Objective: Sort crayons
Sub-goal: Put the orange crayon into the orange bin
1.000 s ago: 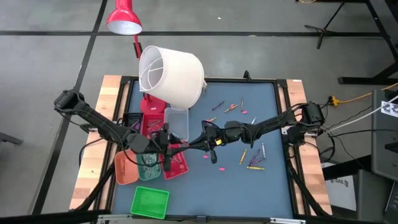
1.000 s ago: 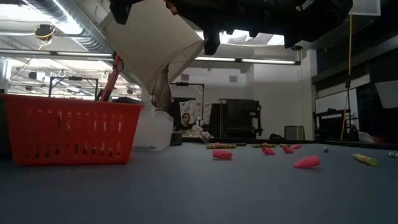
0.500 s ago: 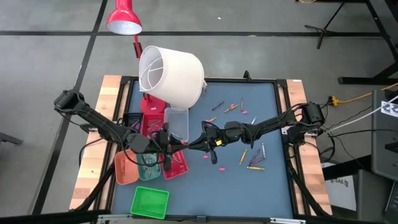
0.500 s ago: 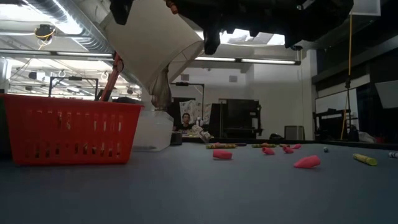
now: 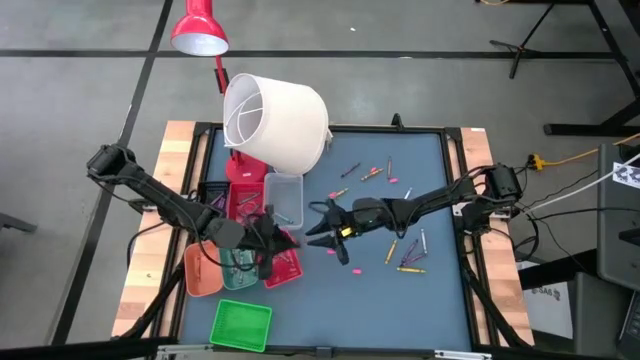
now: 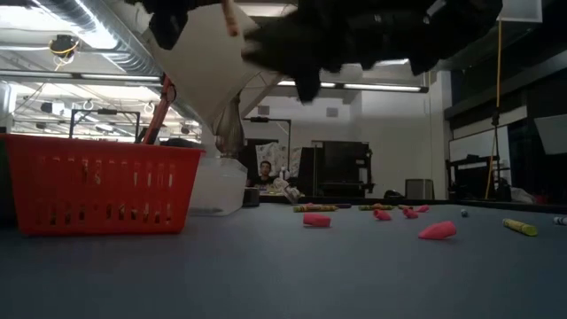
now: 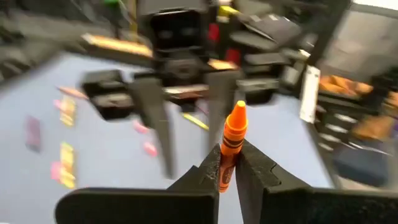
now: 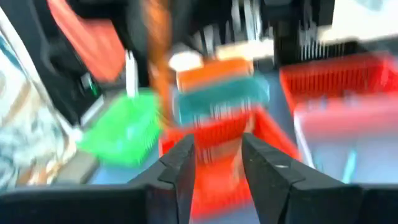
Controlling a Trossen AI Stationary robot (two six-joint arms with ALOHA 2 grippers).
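An orange crayon (image 7: pixel 234 132) is held over the trays at the table's left-middle by my left gripper (image 7: pixel 229 167), which is shut on it; the same gripper shows in the high view (image 5: pixel 271 238). My right gripper (image 8: pixel 217 155) faces it from the right, a short way off (image 5: pixel 318 230), open, with nothing between its fingers. Several more crayons (image 5: pixel 405 255) lie flat on the blue mat to the right, and others (image 5: pixel 365 172) lie farther back. Small pink stubs (image 5: pixel 332 251) lie near the middle. My left gripper pinches the orange crayon's wrapped blunt end (image 7: pixel 224 174) between its two fingertips. The rest of the crayon and its pointed tip (image 7: pixel 239 107) stick out past the fingers toward the right gripper. The crayon is lifted clear of the table and trays.
Below the left gripper stand a red tray (image 5: pixel 283 264), a teal tray (image 5: pixel 238 270) and an orange tray (image 5: pixel 203 274). A green tray (image 5: pixel 241 325) is near the front edge, and a clear tray (image 5: pixel 285 198) behind. A white lampshade (image 5: pixel 275 120) overhangs the far left.
My right gripper has opened and let go of the orange crayon, tipping slightly as it sank a little. The crayon stays in my left gripper, whose wrist has turned a little; the arm has stayed in place.
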